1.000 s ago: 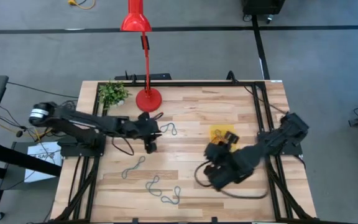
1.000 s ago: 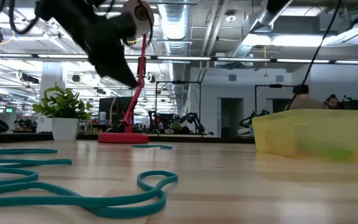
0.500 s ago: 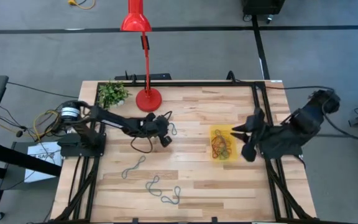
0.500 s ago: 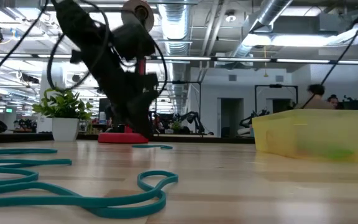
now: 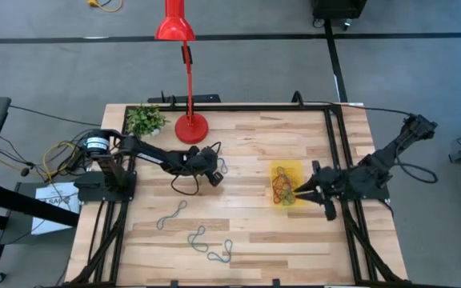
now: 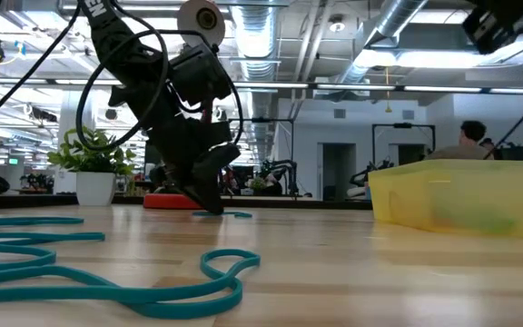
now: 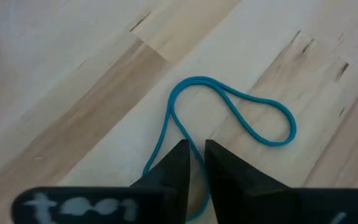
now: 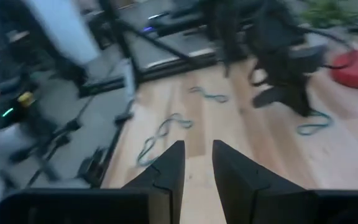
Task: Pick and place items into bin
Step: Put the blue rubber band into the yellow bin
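**Left arm down on a blue loop; right arm parked by the bin**

The wooden surface (image 5: 238,232) carries the whole job, with the red lamp base (image 5: 190,127) and a small potted plant (image 5: 145,118) at its far side, away from the work. The yellow bin (image 5: 286,182) sits toward the right arm's side, probably so that arm can drop loops in with a short reach; a tangle of coloured loops (image 5: 283,190) already lies inside it. The right gripper (image 5: 304,192) hangs just beside the bin's edge, jaws drawn to a narrow gap with nothing between them, which reads as waiting its turn.

The left gripper (image 5: 212,178) is lowered to the surface near the lamp base, over a blue loop (image 7: 229,115). In the left wrist view the jaws stand close together, a thin slit between them, and one strand of the loop runs straight into that slit while the rounded end lies flat on the wood beyond the tips. Whether the strand is actually pinched cannot be told.

Three more loops (image 5: 198,237) lie apart near the front edge, well away from both grippers; the nearest shows large in the low view (image 6: 107,286).
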